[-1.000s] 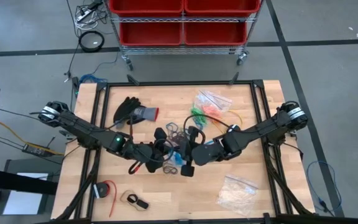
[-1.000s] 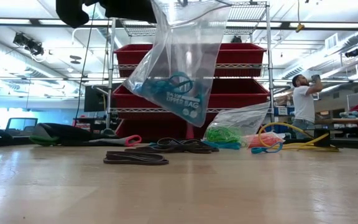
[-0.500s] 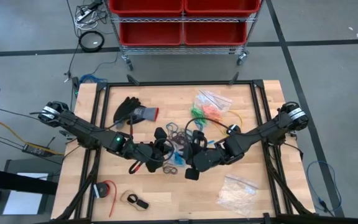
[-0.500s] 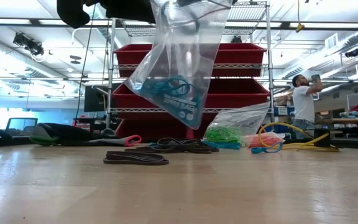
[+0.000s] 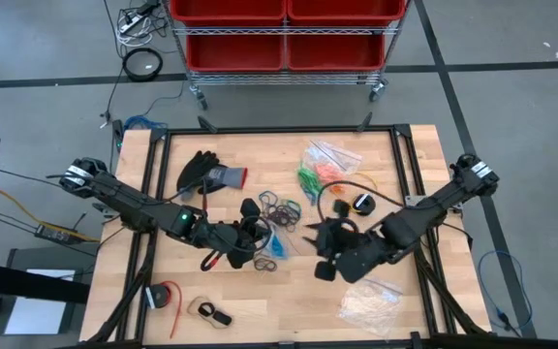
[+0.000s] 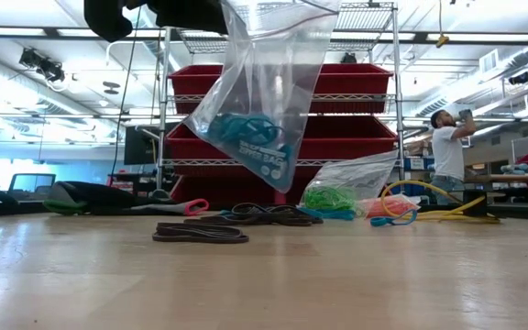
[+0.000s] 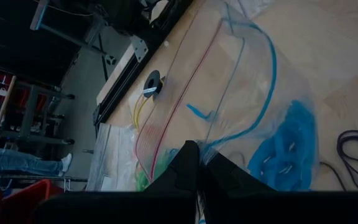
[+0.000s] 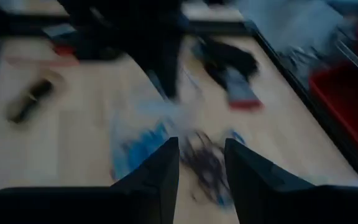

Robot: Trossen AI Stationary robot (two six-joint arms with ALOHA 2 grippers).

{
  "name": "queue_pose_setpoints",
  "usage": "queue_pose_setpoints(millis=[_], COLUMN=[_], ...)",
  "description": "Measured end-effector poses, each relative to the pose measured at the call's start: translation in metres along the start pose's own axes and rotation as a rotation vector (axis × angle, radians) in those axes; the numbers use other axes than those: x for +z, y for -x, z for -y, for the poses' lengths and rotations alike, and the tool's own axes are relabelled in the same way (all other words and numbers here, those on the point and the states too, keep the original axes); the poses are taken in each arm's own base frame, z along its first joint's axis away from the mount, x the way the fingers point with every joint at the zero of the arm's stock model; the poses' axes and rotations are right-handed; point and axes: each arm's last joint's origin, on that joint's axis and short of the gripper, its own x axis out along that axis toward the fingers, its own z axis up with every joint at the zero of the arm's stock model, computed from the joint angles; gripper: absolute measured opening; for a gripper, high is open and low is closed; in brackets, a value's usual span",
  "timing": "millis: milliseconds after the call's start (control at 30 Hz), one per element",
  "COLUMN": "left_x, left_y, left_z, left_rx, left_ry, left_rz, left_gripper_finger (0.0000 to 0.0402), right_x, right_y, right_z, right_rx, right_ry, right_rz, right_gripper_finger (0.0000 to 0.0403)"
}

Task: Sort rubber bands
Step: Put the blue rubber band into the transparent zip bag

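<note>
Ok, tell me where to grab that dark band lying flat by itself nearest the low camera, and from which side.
Probably from straight above: the dark band lies flat on the table, coiled into a small loop, apart from the pile behind. Pinch across its near strand mid-length.

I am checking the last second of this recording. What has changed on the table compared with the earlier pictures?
The right gripper drew back from the clear bag, toward the table's right side, and its fingers now stand open and empty. The left gripper stays shut on the bag's top, and the bag still hangs with blue rubber bands inside. The loose bands did not move.
</note>
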Motion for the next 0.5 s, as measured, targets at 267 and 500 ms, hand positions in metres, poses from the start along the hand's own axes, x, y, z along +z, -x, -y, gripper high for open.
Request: queue_pose_setpoints(millis=[267,500], left_x=[0.000,0.000], left_y=[0.000,0.000], left_z=[0.000,0.000], left_rx=[0.000,0.000], left_ry=[0.000,-0.001], left_rz=[0.000,0.000], left_gripper_finger=[0.0012,0.0012], right_x=[-0.067,-0.133], right_y=[-0.025,-0.067], right_z=[0.012,0.038], right_rx=[-0.096,-0.166], right_ry=[-0.035,-0.048], right_rz=[-0.308,-0.531], right_gripper_finger=[0.0118,0.0109])
